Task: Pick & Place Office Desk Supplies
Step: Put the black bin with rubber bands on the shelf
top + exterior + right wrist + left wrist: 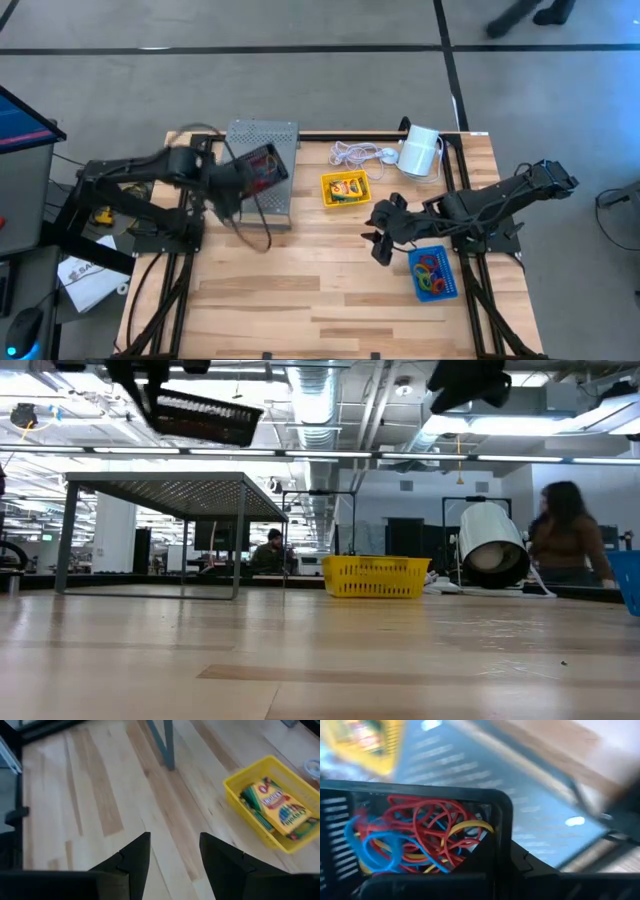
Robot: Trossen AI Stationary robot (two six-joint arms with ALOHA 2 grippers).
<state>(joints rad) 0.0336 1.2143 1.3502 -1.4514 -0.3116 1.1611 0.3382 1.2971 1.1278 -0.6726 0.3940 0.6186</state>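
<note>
1. high view: left gripper [232, 190] pinches the black tray [265, 166] above the grey shelf [262, 170]; yellow tray [345, 188] just beside the shelf.
2. left wrist view alone shows bands [415, 837] tangled inside.
3. right gripper [172, 852], fingers spread, empty, short of the yellow tray; crayons [277, 805] inside.

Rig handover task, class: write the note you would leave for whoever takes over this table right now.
Left gripper: shut on the black mesh tray of rubber bands, held in the air over the grey perforated shelf.
Right gripper: open, empty, over bare table beside the blue tray.
Done: crayon boxes in the yellow tray; bands in the blue tray.
Left: set the black tray down.
</note>
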